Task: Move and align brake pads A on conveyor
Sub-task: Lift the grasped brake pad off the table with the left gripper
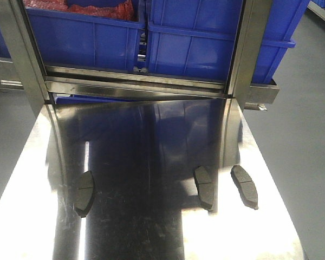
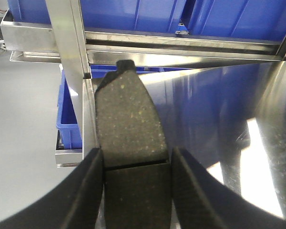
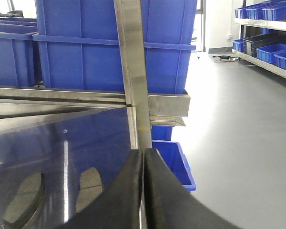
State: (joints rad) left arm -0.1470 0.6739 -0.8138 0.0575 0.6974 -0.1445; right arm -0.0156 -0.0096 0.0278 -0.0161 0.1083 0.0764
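Three brake pads A lie flat on the shiny steel table top (image 1: 151,135): one on the left (image 1: 84,193), and two close together on the right (image 1: 203,187) (image 1: 244,186). Neither gripper shows in the front view. In the left wrist view my left gripper (image 2: 137,150) is open, and the left pad (image 2: 128,119) shows lengthwise between its black fingers (image 2: 86,191), resting on the table. My right gripper (image 3: 143,152) is shut with nothing in it, near the table's right edge. The two right pads (image 3: 88,187) (image 3: 24,198) lie to its left. The conveyor is this steel table top.
Blue plastic crates (image 1: 195,38) fill a steel rack at the table's far end. Upright steel posts (image 1: 21,54) (image 1: 244,49) stand at the far corners. Grey floor (image 1: 303,135) lies on both sides, and a blue bin (image 3: 174,162) sits below right.
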